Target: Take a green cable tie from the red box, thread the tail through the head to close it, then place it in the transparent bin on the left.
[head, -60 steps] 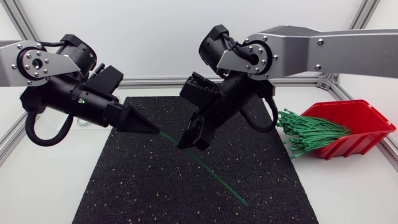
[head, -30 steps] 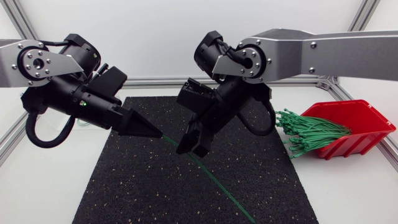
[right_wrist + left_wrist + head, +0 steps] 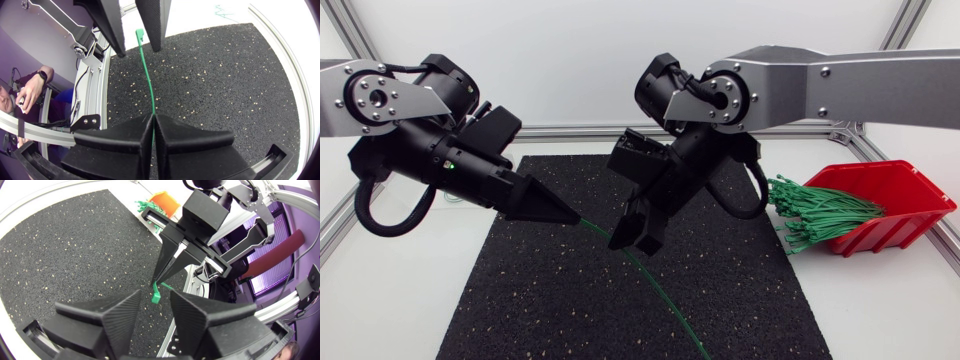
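Observation:
A single green cable tie point(image 3: 655, 290) hangs over the black mat, and its tail runs down to the front edge of the head view. My right gripper point(image 3: 635, 240) is shut on the tie's strap point(image 3: 149, 85), which comes out from between its closed fingers point(image 3: 152, 120). The tie's head point(image 3: 156, 295) sits in the gap between the fingers of my left gripper point(image 3: 573, 217). Those fingers point(image 3: 112, 25) stand apart on either side of the head without touching it. The red box point(image 3: 900, 195) at the right holds a bundle of green ties point(image 3: 820, 215).
The black mat point(image 3: 550, 300) covers the table's middle under both grippers. White table surface lies around it, with an aluminium frame rail point(image 3: 570, 132) along the back. A few green ties point(image 3: 222, 10) lie past the mat's far-left corner.
My left gripper has opened and let go of the tie's head. My right gripper has closed on the strap. The tie now bends in a curve toward the front.

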Controlling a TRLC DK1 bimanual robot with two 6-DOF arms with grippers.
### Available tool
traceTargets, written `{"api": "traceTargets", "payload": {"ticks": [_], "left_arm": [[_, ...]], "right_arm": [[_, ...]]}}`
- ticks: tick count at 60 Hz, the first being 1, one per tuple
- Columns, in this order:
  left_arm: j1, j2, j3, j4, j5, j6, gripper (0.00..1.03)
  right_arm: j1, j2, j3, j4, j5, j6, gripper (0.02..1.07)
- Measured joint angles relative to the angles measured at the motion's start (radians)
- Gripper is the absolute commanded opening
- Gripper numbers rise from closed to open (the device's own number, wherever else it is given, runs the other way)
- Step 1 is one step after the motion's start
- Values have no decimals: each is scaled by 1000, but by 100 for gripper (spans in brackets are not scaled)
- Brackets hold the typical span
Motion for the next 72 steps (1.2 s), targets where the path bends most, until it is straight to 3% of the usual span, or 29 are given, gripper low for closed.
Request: {"api": "traceTargets", "payload": {"ticks": [3,13,22,37,54,72], "left_arm": [[5,0,1,-3,0,0,100],[36,0,1,-6,32,-6,100],[77,2,1,51,88,-107,100],[111,-19,-91,436,102,-396,99],[100,-77,-227,662,41,-595,99],[47,-158,-315,774,6,-732,99]], "right_arm": [[-6,-3,0,-2,0,0,8],[-31,-33,-4,-2,0,1,8],[-75,-90,-13,-2,0,32,8],[-115,-219,-13,-23,-52,116,8],[-123,-336,-48,-52,-134,287,8],[-163,-438,-131,-77,-276,509,8]]}}
